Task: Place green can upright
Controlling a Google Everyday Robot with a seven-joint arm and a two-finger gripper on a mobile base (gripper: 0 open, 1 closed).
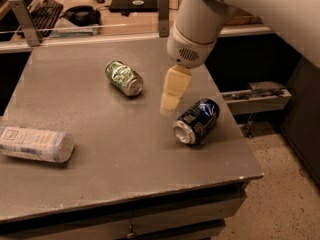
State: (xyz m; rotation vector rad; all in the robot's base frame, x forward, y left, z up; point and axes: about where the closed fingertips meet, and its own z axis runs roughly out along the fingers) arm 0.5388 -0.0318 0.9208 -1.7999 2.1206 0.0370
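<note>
Camera view: claw (169,103) near green can (124,77)

Claw (169,102) over table (105,134); arm (200,19) cut off above.

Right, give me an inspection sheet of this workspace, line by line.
Surface: grey table, three containers lying on it.
Job's things: green can lies on its side toward the back, not yet upright.
Clutter: blue can on its side near the right edge; white labelled cylinder on its side at the left edge.
Grippers: tool hangs between the green can and the blue can, holding nothing.
Cables: nothing seen.
Surroundings: desk behind with keyboard and headphones; speckled floor to the right.
</note>
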